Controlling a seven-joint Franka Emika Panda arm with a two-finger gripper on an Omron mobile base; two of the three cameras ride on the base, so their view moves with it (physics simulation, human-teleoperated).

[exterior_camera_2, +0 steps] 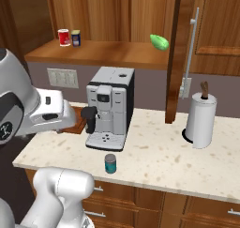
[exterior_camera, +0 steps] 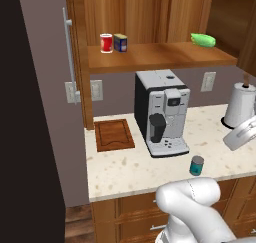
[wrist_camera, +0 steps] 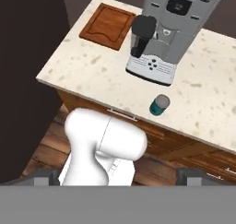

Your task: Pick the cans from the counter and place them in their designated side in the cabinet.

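Teal can [exterior_camera: 197, 165] stands upright, long axis vertical, grey lid up, near front edge of counter [exterior_camera: 120, 169], just fwd of coffee machine [exterior_camera: 161, 112] and apart from it; bare worktop to its left and right. Blue can [exterior_camera: 120, 42] upright on cabinet shelf [exterior_camera: 160, 57], left end, just beside red can [exterior_camera: 106, 43]; mid shelf bare, green object [exterior_camera: 203, 39] lies at right end. Cutting board [exterior_camera: 114, 134] flat at counter's left-rear corner, by dark tall unit [exterior_camera: 30, 112]. Paper towel holder [exterior_camera_2: 201, 119] at right. Gripper's fingertips discernible in hand view; jaws at widest, nothing held or touched.
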